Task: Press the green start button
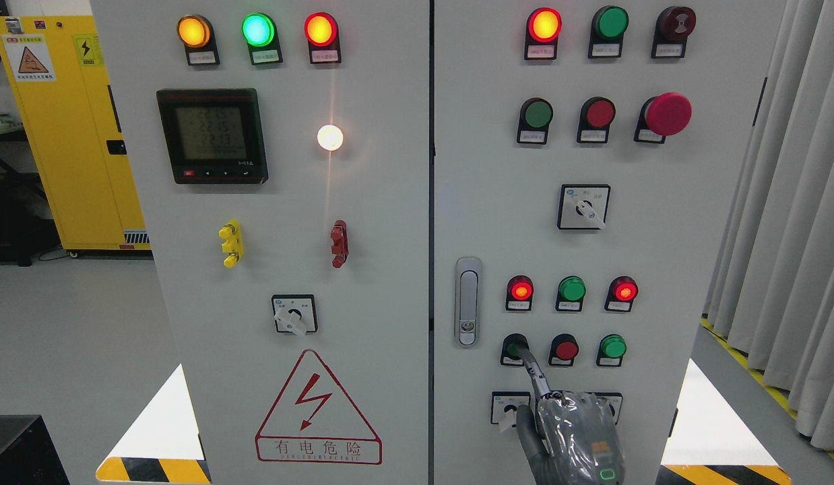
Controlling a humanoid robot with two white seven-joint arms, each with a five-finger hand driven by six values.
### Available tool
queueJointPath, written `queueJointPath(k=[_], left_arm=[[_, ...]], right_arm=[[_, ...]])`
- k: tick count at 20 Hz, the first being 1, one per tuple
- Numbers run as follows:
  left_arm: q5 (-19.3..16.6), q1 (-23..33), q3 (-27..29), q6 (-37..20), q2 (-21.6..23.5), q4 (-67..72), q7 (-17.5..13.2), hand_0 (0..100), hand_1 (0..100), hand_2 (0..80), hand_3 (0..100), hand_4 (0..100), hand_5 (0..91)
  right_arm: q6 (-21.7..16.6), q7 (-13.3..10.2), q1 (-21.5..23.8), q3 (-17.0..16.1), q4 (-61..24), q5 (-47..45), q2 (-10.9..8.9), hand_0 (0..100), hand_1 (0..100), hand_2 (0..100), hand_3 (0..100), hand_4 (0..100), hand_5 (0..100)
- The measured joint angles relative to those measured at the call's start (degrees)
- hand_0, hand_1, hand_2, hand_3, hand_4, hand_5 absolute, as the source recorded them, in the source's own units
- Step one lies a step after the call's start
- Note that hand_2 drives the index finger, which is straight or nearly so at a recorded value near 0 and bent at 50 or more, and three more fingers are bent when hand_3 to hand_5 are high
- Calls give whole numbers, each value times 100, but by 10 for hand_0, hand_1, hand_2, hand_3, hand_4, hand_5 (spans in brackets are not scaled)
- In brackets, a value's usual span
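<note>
Green start button (515,347) touched by right hand (579,438); one finger extended, others curled, holding nothing.

On my feed the grey cabinet (363,269) fills most of the view. Its left door carries a digital meter (211,137) with lit figures, a white lamp (330,137) glowing beside it, and amber (193,31), green (258,29) and red (321,29) lamps lit along the top. Lower down sits a red-bordered lightning warning triangle (318,411). I see a yellow cabinet (73,135) behind at left and grey curtains (794,236) at right.
</note>
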Motion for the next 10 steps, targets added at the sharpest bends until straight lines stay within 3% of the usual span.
queueJointPath(k=[10], left_arm=[[1,0,0,0,0,0,0,120,556,0,0,0,0]], right_arm=[[1,-25,140,30,-173,-60,4,816,985,0,970,1000,1000]])
